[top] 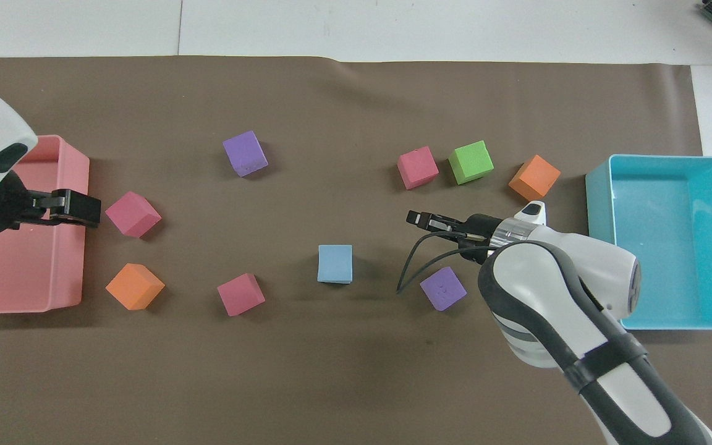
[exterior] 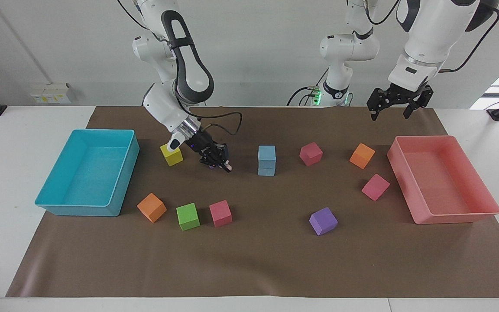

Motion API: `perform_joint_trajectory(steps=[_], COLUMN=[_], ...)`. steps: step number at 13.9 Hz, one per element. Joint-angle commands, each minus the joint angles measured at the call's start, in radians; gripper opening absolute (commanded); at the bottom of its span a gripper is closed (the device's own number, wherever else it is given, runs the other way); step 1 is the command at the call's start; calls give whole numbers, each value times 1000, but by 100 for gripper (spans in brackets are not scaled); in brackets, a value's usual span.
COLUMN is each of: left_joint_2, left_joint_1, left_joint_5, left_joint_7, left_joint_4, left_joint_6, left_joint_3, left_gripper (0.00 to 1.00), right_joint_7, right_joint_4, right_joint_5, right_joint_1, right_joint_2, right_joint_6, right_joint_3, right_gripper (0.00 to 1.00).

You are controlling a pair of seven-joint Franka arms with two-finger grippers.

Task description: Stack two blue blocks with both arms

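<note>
The two blue blocks stand stacked, one (exterior: pixel 267 153) squarely on the other (exterior: pixel 267 168), in the middle of the mat; from overhead only the top one (top: pixel 335 263) shows. No gripper touches them. My right gripper (exterior: pixel 219 162) hangs low over the mat beside the stack, toward the right arm's end, close to a purple cube (top: pixel 443 288); it also shows in the overhead view (top: pixel 419 218). My left gripper (exterior: pixel 399 108) is open, empty and raised high, over the mat by the pink tray; it also shows in the overhead view (top: pixel 81 207).
A pink tray (exterior: pixel 422 219) stands at the left arm's end and a turquoise tray (exterior: pixel 121 173) at the right arm's end. Loose cubes lie around: yellow (exterior: pixel 171 154), purple, orange (exterior: pixel 151 207), green (exterior: pixel 188 216), red (exterior: pixel 220 213), purple (exterior: pixel 323 221), pink (exterior: pixel 311 154), orange (exterior: pixel 362 155), pink (exterior: pixel 375 186).
</note>
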Motion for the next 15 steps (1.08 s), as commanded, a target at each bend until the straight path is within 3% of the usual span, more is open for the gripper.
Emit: perform_joint_trajectory(steps=[1, 7, 15], left_joint_2=[-18, -18, -19], left_joint_1=[34, 34, 80], left_joint_5=[0, -43, -41], left_joint_7=[8, -1, 8], left_joint_4=[0, 1, 0], left_joint_6=[-29, -20, -32], left_joint_3=[-9, -10, -6], left_gripper=[100, 100, 100], right_joint_7=[36, 99, 410], right_joint_4=[-12, -7, 101], right_joint_5=[-112, -330, -901], right_joint_1=[-44, -87, -219], right_joint_2=[-41, -63, -145], right_joint_6=[-8, -65, -428], right_joint_3=[9, 4, -1], right_gripper=[0, 0, 0])
